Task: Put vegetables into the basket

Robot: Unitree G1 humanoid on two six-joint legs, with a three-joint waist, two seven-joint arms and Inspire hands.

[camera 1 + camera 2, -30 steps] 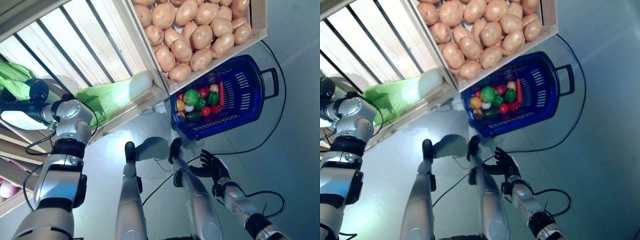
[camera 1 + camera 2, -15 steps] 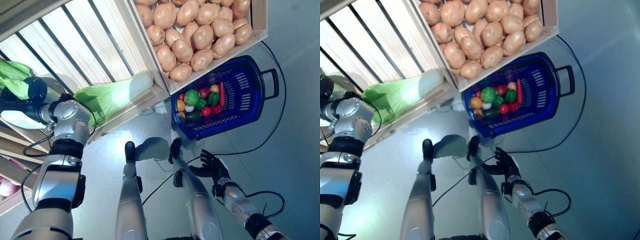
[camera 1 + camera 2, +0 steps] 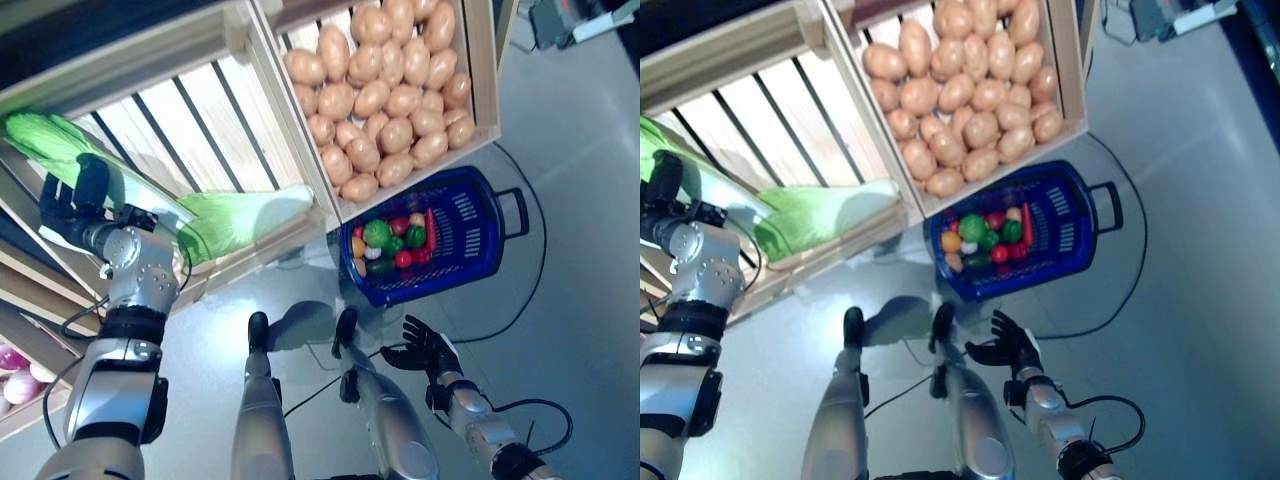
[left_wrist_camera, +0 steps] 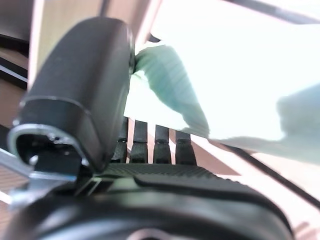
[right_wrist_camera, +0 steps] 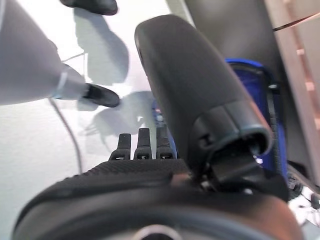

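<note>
A blue basket [image 3: 467,232] stands on the floor under the crates and holds several small vegetables [image 3: 390,238], green, red and orange. Two green leafy cabbages lie in a slatted wooden crate [image 3: 220,110]: one at the far left [image 3: 45,140], one by the crate's corner [image 3: 245,210]. My left hand [image 3: 68,205] holds the far-left cabbage [image 4: 170,85] between its thumb and fingers [image 4: 150,142]. My right hand [image 3: 425,350] hovers low over the floor in front of the basket, open with its fingers spread and nothing in it.
A second wooden crate [image 3: 478,70] full of potatoes [image 3: 385,95] hangs over the basket's back edge. Pink onions [image 3: 12,372] show on a lower shelf at the far left. Grey floor [image 3: 580,300] stretches to the right of the basket.
The whole picture has shifted because the camera moved. My left hand has moved up a little with the far-left cabbage in its grip. The right hand has risen a little and the basket has kept its place.
</note>
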